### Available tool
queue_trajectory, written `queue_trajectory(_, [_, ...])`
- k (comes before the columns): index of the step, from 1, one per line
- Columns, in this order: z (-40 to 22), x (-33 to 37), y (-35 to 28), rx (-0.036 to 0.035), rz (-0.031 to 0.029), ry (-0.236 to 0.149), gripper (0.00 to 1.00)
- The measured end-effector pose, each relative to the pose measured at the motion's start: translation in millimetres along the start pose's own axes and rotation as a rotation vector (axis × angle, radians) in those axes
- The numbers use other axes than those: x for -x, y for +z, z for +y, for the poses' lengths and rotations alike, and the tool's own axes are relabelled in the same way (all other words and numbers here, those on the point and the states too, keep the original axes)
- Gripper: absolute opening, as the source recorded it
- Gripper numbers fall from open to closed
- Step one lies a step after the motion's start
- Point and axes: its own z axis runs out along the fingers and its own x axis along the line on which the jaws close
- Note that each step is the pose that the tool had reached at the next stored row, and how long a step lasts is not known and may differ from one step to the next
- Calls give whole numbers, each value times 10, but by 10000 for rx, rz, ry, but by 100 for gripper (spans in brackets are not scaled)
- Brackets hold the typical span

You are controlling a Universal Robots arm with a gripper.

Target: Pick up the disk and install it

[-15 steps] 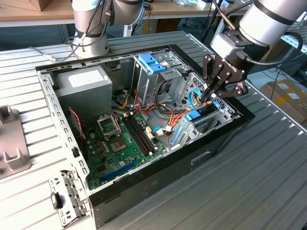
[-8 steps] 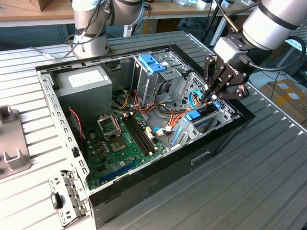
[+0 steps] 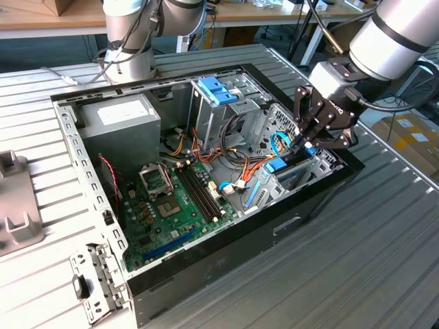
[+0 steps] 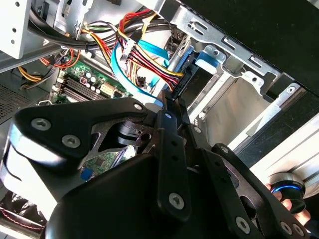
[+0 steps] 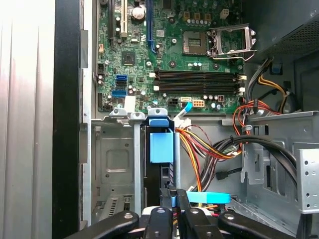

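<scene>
Inside the open computer case (image 3: 96, 205), fingers (image 5: 169, 198) pinch the disk (image 5: 161, 144) upright.

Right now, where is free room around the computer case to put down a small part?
Free: ribbed metal table in front of the case. Crowded: drive bay with disk, cables and gripper; grey fixture at the exterior view's left.

Ribbed metal table (image 3: 384, 260), wooden benches (image 3: 41, 20) behind

One disk (image 5: 161, 147), one hand (image 3: 306, 140)
</scene>
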Motion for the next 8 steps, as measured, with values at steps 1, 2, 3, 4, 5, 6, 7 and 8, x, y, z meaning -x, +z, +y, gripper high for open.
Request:
queue_trajectory(1, [0,-1,6,0,-1,0,16])
queue_trajectory(2, [-1,-2,11,0,-2,0,16])
queue_trajectory(3, [-1,-3,19,0,-2,-1,16])
queue_trajectory(4, [-2,-4,24,0,-1,0,16])
queue_trajectory(5, [-2,-5,31,0,-1,0,16])
queue_trajectory(6, [-3,-6,37,0,-1,0,16])
queue_trajectory(7, [-3,-8,45,0,-1,0,16])
queue_trajectory(8, [-3,-10,51,0,-1,0,16])
